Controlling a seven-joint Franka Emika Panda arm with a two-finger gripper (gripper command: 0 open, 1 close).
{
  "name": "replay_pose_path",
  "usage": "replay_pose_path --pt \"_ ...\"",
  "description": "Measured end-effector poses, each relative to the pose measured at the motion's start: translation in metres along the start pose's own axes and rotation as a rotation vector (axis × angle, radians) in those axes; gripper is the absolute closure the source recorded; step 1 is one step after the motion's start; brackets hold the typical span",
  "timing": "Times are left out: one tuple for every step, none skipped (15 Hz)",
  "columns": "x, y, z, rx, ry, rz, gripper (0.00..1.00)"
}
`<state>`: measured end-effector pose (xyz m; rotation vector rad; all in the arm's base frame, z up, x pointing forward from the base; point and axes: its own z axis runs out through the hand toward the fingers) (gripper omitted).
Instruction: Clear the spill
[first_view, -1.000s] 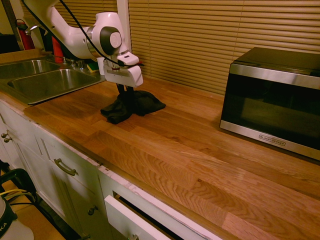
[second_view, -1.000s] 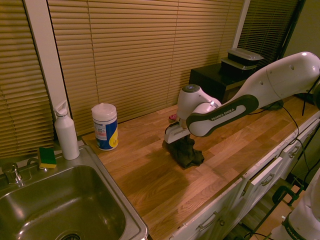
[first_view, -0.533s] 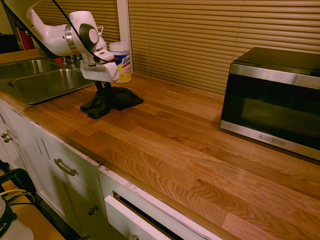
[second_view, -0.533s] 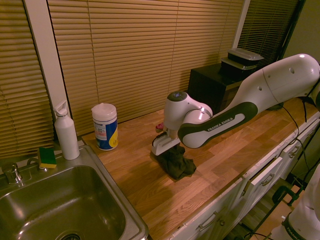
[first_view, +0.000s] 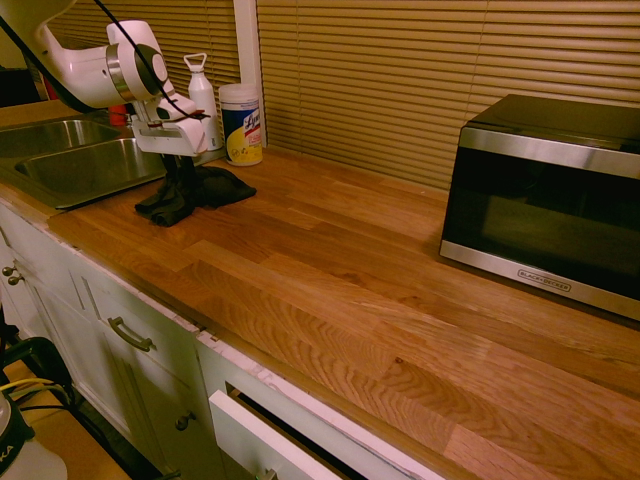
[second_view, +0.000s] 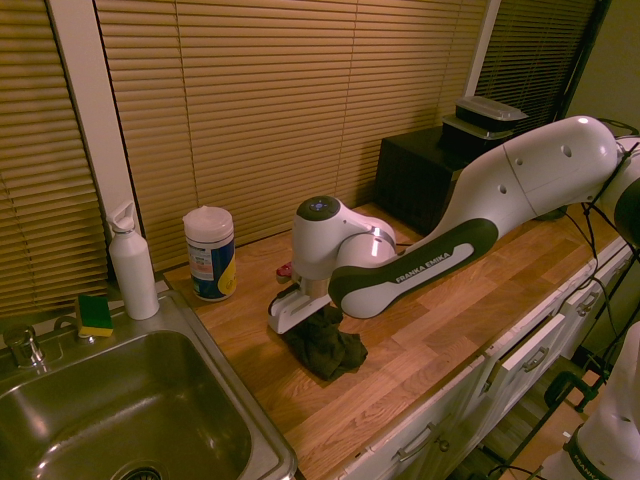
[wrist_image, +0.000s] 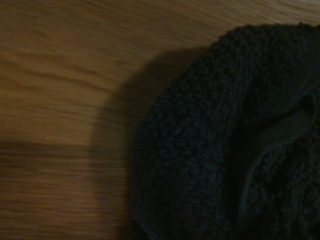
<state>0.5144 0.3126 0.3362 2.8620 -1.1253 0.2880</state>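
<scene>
Starting w/ the spill: too small or hidden to make out in any view, so its exact place, & how it lies rel. to the jaws, can't be told. Gripper (first_view: 180, 188), 1 pc., white hand pointing down over the countertop (first_view: 350, 250); jaws narrow, closed on a bunched part of the cloth (first_view: 217, 187). Cloth, 1 pc., black, rumpled, rests on the wood below & around the fingertips, w/ loose folds spread to both sides; wrist view gives nubby pile, a raised fold & a rounded edge w/ shadow on the grain. Canister (first_view: 241, 130), 1 pc., white lid, blue/yellow label, upright on countertop near the sink (second_view: 120, 410). Bottle (second_view: 134, 272), 1 pc., white, w/ loop at top, upright at sink's rear corner. Sponge (second_view: 95, 315), green & yellow, at sink's rear rim, just beside bottle; faucet (second_view: 27, 348) nearby. Microwave (first_view: 545, 205), black w/ steel trim, door shut, on countertop well apart from cloth; containers (second_view: 483, 128), 2 pcs., dark w/ clear-looking lids, stacked on top. Blinds (first_view: 400, 80), tan, slatted, behind countertop. Drawer (first_view: 262, 440), white, partly open, under front edge.
</scene>
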Motion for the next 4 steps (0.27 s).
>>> replay_pose_path --pt "-0.0052 -0.0058 -0.0008 0.0 -0.002 -0.004 1.0" --pt "-0.0077 -0.0093 -0.0017 0.0 -0.002 -0.008 1.0" --pt "-0.0095 -0.0117 -0.0019 0.0 -0.003 -0.01 1.0" --pt "-0.0108 -0.0128 -0.0024 -0.001 -0.003 -0.011 1.0"
